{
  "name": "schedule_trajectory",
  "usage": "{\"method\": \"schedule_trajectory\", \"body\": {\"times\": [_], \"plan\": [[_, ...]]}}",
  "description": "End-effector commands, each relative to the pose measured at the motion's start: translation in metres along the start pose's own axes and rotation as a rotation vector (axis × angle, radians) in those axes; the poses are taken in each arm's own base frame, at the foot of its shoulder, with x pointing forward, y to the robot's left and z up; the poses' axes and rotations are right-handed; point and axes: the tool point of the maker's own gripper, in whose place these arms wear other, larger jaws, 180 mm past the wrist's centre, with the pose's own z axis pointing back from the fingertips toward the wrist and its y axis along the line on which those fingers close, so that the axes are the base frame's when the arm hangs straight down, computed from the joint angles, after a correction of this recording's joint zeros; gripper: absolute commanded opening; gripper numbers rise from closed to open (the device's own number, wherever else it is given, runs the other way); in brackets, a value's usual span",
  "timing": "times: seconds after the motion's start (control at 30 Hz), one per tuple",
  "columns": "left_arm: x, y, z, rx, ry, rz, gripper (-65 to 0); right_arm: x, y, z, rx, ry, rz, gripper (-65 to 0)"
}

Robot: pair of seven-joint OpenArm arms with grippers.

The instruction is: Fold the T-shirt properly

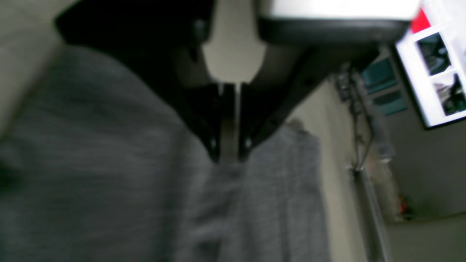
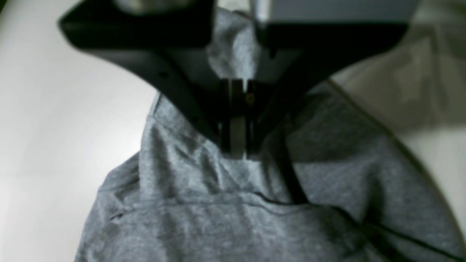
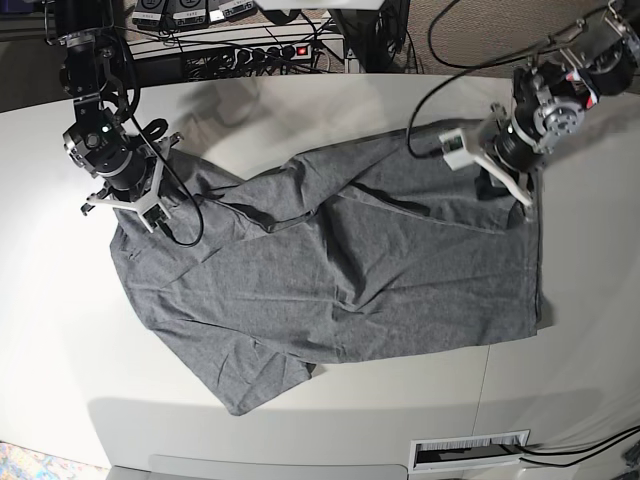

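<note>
Slippage was my worry: my right claw (image 2: 236,154) was pinched on the T-shirt (image 3: 330,280) near its shoulder, my left claw (image 1: 229,160) barely parted over the hem, cloth sprawled rumpled across the tabletop (image 3: 300,110).

The T-shirt (image 3: 340,270) sprawls across the middle of the table (image 3: 60,330), so bare tabletop lies open along the near edge, down the far left side and past the hem on the right. The right gripper (image 3: 135,205) sits at the shirt's left edge and the left gripper (image 3: 515,185) at its upper right corner, each trailing a black cable (image 3: 190,215) across the cloth. A power strip (image 3: 270,50) and tangled wires crowd the lower right corner.
</note>
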Motion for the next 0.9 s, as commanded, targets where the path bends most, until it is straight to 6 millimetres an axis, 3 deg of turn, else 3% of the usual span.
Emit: {"method": "schedule_trajectory", "body": {"times": [0.0, 0.1, 0.3, 0.63, 0.87], "plan": [[-0.005, 0.020, -0.001, 0.053, 0.010, -0.015, -52.0, 0.008, -0.013, 0.004, -0.033, -0.027, 0.006, -65.0], [-0.019, 0.028, -0.012, 0.032, 0.038, 0.057, -45.1, 0.007, -0.013, 0.004, -0.033, -0.025, 0.006, -65.0], [-0.050, 0.003, -0.025, -0.179, 0.129, 0.201, -44.7, 0.008, -0.013, 0.004, -0.033, -0.026, 0.006, -65.0], [-0.047, -0.001, -0.025, -0.250, 0.130, 0.281, -42.8, 0.009, -0.013, 0.004, -0.033, -0.036, 0.007, -65.0], [-0.052, -0.018, -0.033, -0.308, 0.123, 0.341, -42.8, 0.010, -0.013, 0.004, -0.034, -0.037, 0.007, -65.0]]}}
